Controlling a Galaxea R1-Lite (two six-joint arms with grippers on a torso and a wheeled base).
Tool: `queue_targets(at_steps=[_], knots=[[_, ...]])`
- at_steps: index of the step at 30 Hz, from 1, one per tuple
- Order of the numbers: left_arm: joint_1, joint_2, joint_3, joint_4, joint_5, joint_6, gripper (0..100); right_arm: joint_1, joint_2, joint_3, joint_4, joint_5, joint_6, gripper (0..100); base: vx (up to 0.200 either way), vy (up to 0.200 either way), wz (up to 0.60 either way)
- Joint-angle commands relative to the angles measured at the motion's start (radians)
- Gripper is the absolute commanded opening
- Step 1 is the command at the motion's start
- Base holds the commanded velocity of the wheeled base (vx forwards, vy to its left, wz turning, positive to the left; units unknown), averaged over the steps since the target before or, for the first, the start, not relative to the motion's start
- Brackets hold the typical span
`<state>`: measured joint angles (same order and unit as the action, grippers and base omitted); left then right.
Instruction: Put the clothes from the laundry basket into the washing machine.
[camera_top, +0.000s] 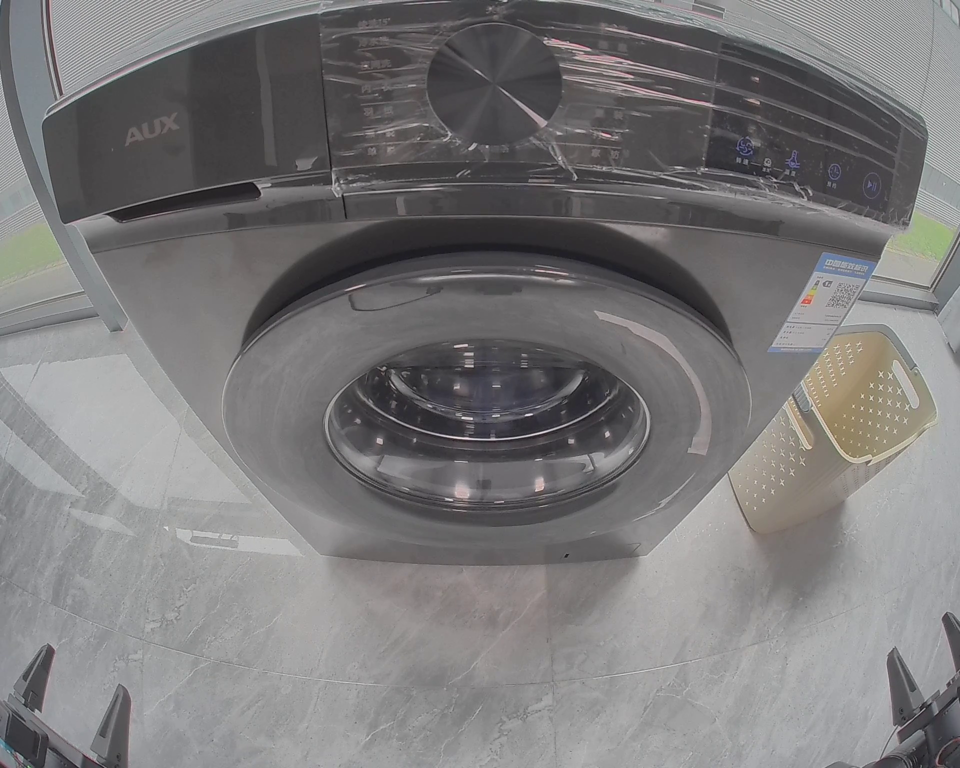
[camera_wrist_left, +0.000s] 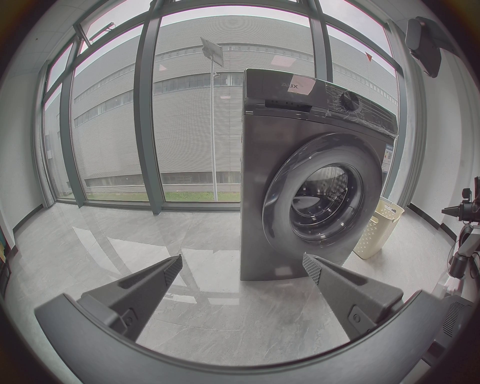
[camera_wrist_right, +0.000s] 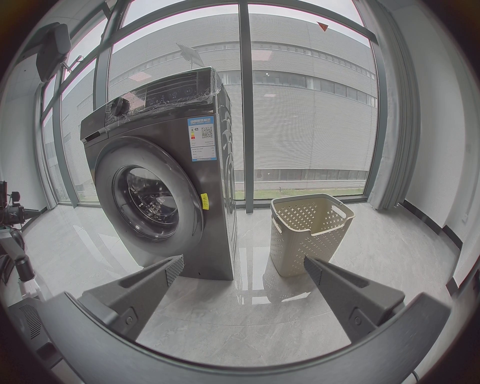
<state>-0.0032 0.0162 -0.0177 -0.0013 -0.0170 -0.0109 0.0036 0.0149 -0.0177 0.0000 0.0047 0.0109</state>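
Cream laundry basket (camera_wrist_right: 307, 235) upright beside washing machine (camera_top: 200, 300); left end effector (camera_wrist_left: 241, 260), right end effector (camera_wrist_right: 243, 260) spread.

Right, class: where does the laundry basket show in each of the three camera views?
Head view: laundry basket on the floor, right of the washing machine.
Left wrist view: basket on the floor beyond the machine, towards the wall.
Right wrist view: basket beside the machine's labelled side, before the window.
Shared landmark: the machine's round door.
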Motion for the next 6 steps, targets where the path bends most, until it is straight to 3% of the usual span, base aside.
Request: queue_targets(at_steps=[1,6], knots=[[0.000,-0.013,0.018,0.000,0.000,0.000,100,0.001,-0.015,0.018,0.000,0.001,-0.003,100,0.000,0.000,0.00],[0.000,-0.013,0.018,0.000,0.000,0.000,100,0.001,-0.015,0.018,0.000,0.001,-0.003,100,0.000,0.000,0.00]])
